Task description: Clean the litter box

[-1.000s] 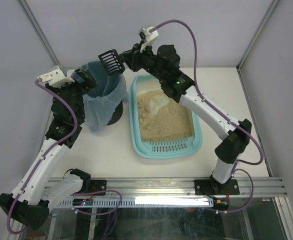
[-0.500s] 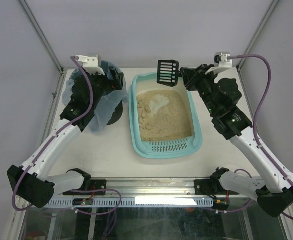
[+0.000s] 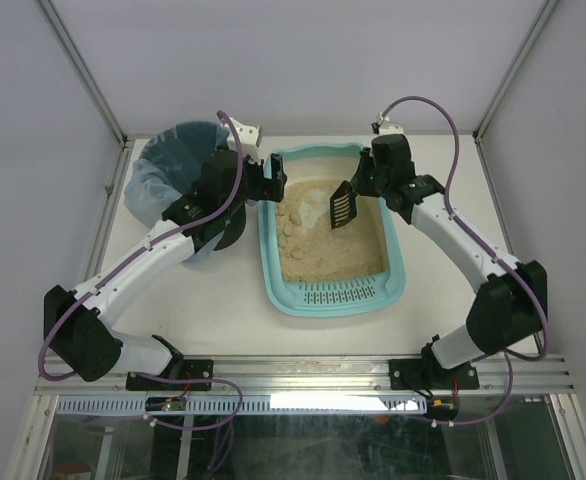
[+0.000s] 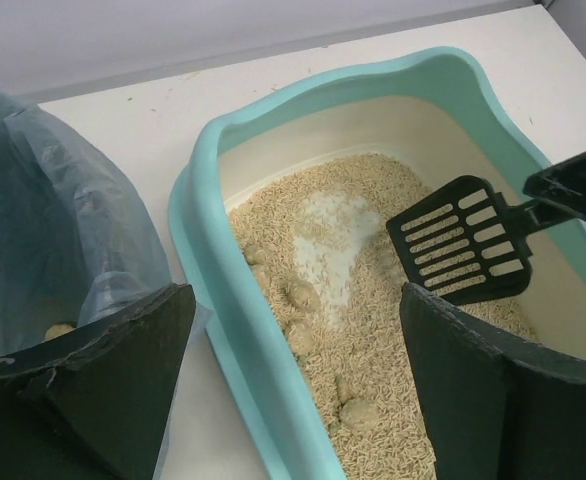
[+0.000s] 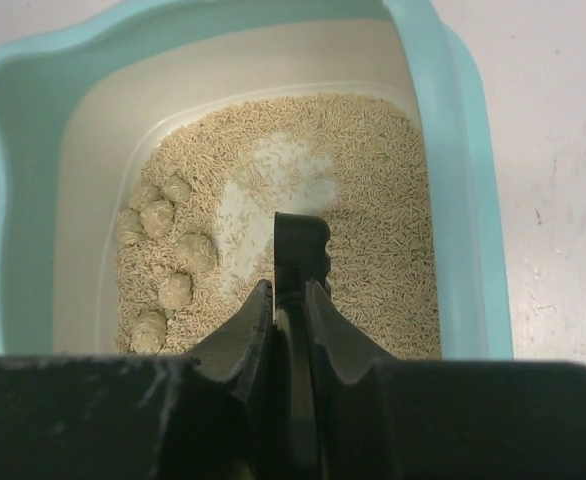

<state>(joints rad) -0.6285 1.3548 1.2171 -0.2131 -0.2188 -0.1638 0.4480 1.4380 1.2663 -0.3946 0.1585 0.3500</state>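
The light teal litter box (image 3: 265, 240) holds beige litter with several clumps (image 3: 291, 222) along its left side. My right gripper (image 3: 365, 182) is shut on the handle of a black slotted scoop (image 3: 342, 205), whose blade hangs just above the litter at the far middle. In the right wrist view the scoop (image 5: 301, 245) points at a bare patch, with the clumps (image 5: 173, 255) to its left. My left gripper (image 3: 273, 180) is open and empty over the box's far left rim (image 4: 213, 260). In its view the clumps (image 4: 301, 295) lie between its fingers and the scoop (image 4: 465, 240) is at the right.
A round dark bin with a bluish bag liner (image 3: 178, 165) stands left of the box, with a small gap between them. The bag (image 4: 53, 230) holds a clump (image 4: 58, 330). The box's slotted grate (image 3: 341, 294) is at the near end. Frame posts stand at the far corners.
The right arm swung the scoop from over the bin to the right, then lowered it into the box. The left gripper moved right from the bin to the box's left rim.
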